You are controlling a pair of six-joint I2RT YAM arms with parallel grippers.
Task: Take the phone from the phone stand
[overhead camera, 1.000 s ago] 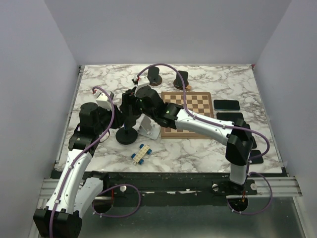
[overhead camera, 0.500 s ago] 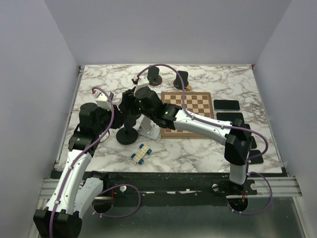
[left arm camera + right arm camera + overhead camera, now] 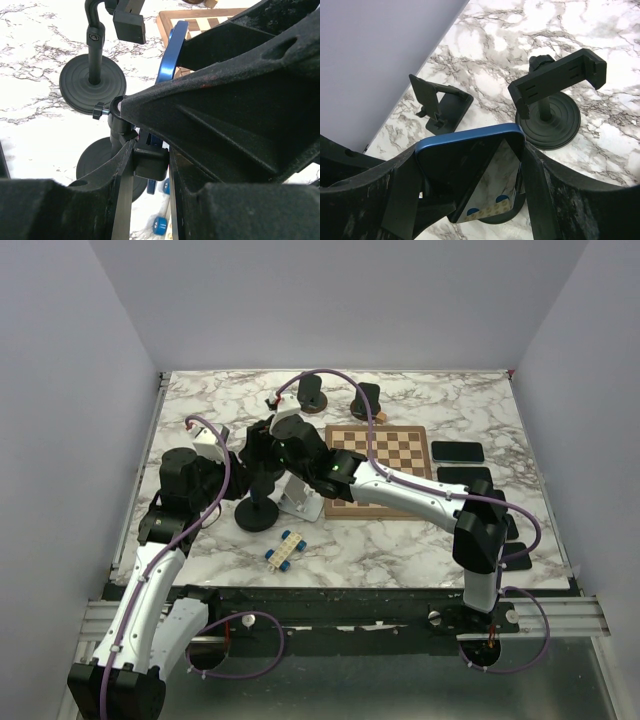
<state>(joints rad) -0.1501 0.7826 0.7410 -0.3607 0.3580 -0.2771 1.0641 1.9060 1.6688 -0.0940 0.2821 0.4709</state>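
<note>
L gripper (image 3: 146,162) was clamped shut on the stem of the phone stand (image 3: 258,514), high above its round black base, near the table's (image 3: 420,540) left-centre. R arm reached across from the right side. R gripper (image 3: 470,186) had 1 finger on each long edge of the blue phone (image 3: 465,162), pressed vs. both sides, so it was gripping the phone. The phone stood upright btw. the 2 grippers, its lower end down at the stand's holder. Left wrist view showed only its thin blue edge rising from there, so I couldn't tell if it had left the holder.

Counts:
- Arms: 2, both at the same stand.
- Round-base stands: 4, i.e. the held one, one just behind it, plus 2 at the back, one w/ an empty clamp (image 3: 555,82) and another (image 3: 366,400) just right of it.
- Flat folding stand (image 3: 440,105), black: 1, near the back-left wall.
- White stand (image 3: 300,498): 1, just beside the held stand's base.
- Chessboard (image 3: 390,455): 1, right of centre, partly under the R arm.
- Toy block car (image 3: 285,548), blue and yellow: 1, near the front edge.
- Dark phones lying flat on the right: 2 clear, one (image 3: 457,451) behind the other (image 3: 465,475). More dark ones sat by the R arm's elbow, too hidden to count.
</note>
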